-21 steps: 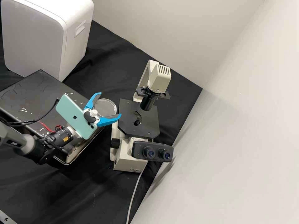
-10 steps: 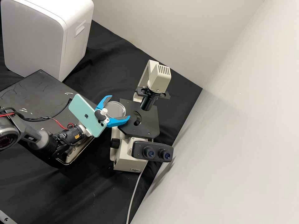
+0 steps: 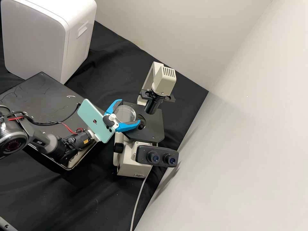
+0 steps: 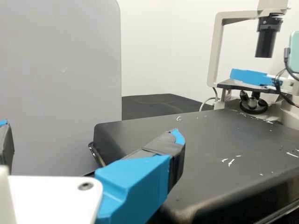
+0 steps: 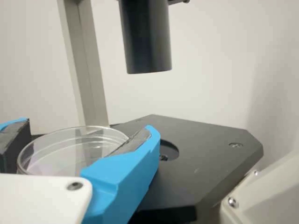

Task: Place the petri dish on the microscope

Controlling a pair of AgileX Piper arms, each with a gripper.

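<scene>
From above, the right gripper [image 3: 128, 112] has its two blue fingers clamped on the rim of the clear round plastic petri dish [image 3: 124, 112]. It holds the dish over the far-left part of the black stage [image 3: 154, 125] of the cream microscope [image 3: 129, 158], just beside the stage's round opening.

In the left wrist view, the left gripper [image 4: 90, 131] has its fingers wide apart, nothing between them, above a flat black scuffed box [image 4: 215, 149] beside a white cabinet [image 4: 60, 79].

In the right wrist view, the dish [image 5: 70, 148] sits between the blue fingers [image 5: 126, 168], low over the stage [image 5: 201, 161] and short of the black lens tube [image 5: 145, 35]. Whether it touches the stage I cannot tell.
</scene>
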